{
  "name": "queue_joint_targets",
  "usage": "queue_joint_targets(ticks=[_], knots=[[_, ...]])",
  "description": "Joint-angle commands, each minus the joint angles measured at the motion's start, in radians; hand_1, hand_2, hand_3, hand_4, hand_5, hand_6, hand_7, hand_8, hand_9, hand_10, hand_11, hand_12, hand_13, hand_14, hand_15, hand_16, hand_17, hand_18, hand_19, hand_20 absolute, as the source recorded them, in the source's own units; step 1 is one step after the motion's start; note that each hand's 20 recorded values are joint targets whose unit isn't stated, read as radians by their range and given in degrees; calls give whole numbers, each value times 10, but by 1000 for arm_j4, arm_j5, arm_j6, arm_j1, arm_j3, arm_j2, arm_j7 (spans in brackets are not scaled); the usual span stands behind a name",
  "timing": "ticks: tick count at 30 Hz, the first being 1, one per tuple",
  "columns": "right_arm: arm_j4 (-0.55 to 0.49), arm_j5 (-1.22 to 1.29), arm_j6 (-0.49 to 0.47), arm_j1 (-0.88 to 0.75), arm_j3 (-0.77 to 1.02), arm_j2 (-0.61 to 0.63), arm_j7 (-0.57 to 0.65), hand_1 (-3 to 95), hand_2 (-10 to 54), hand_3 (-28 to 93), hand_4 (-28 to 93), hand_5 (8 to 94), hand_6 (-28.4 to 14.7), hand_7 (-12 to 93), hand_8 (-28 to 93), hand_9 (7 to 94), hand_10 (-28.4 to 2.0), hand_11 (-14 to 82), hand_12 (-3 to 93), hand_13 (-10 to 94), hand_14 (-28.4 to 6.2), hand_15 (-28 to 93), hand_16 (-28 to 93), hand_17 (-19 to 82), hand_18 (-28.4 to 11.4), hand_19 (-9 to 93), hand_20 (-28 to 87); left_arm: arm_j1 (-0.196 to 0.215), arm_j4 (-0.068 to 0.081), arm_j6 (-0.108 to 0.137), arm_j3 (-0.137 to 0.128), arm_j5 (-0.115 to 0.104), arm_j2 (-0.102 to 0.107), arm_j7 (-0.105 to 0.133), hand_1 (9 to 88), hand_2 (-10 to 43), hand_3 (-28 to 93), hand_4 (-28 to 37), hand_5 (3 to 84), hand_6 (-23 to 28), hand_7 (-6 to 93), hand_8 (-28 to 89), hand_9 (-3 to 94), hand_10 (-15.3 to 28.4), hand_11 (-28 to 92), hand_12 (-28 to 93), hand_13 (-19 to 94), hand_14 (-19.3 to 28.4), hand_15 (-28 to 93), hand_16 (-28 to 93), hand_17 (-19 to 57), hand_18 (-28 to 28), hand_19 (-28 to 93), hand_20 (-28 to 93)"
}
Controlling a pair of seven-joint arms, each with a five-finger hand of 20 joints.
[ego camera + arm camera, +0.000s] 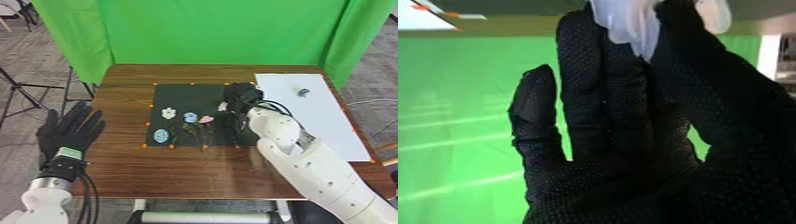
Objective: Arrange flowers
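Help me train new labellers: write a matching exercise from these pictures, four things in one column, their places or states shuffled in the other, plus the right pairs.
Things:
1. pink flower
2. left hand
3. right hand
4. blue-grey flower

Places or states:
A. on the white sheet
B. pinching white petals
C. just right of a light-blue flower on the black sheet
D. open, at the table's left edge

Right pairs: 1-C, 2-D, 3-B, 4-A

Left arm (46, 198), right arm (313, 167): white, rounded shells. Left robot hand (67, 131), right robot hand (242, 94): black, fine-dotted gloves (611, 185). Black cables (85, 187). Left wrist: green-white label (69, 153), silvery collar (53, 183).
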Motion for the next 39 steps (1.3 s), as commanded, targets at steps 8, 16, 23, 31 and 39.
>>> queue_joint_targets(ticks=[8, 16, 23, 31, 39], knots=[[-62, 66, -107, -28, 54, 14, 10, 454, -95, 789, -283, 617, 2, 295, -138, 614, -128, 190, 186, 535, -117, 589, 274, 258, -222, 785, 465, 16, -9, 30, -32, -17, -9, 10, 304, 54, 714, -282, 367, 65, 190, -100, 319, 134, 200, 111, 216, 138, 337, -82, -36, 109, 275, 79], [-135, 117, -166, -72, 115, 33, 17, 438, -95, 806, -283, 572, -9, 260, -166, 555, -141, 150, 172, 501, -127, 594, 256, 237, -232, 768, 469, 23, -11, 21, -34, -17, -6, 16, 307, 6, 708, -263, 360, 64, 190, -100, 309, 134, 199, 113, 204, 136, 332, -80, -38, 107, 265, 76], [-167, 182, -46, -128, 219, 87, 90, 277, -95, 750, -282, 517, -39, 180, -130, 526, -157, 133, 174, 481, -159, 594, 244, 243, -250, 788, 496, 19, -8, 1, -16, -3, -2, 9, 298, 10, 703, -264, 360, 65, 189, -100, 308, 135, 197, 115, 205, 138, 332, -77, -40, 109, 266, 81], [-5, 299, 92, -54, 279, 117, 210, 78, 59, 705, -231, 451, -65, 116, -93, 425, -197, 72, 157, 316, -190, 375, 144, 209, -250, 686, 422, 32, -10, -15, -5, 1, 0, 30, 272, 35, 708, -282, 363, 67, 183, -97, 309, 137, 192, 115, 211, 142, 331, -76, -37, 108, 260, 83], [127, 301, 104, 27, 234, 119, 266, 59, 122, 707, -252, 438, -72, 111, -94, 374, -190, 67, 115, 235, -170, 281, 78, 163, -236, 608, 311, 35, -11, -14, 1, 2, -2, 35, 252, 71, 708, -283, 367, 67, 179, -97, 313, 136, 190, 114, 216, 140, 326, -76, -37, 108, 260, 85]])
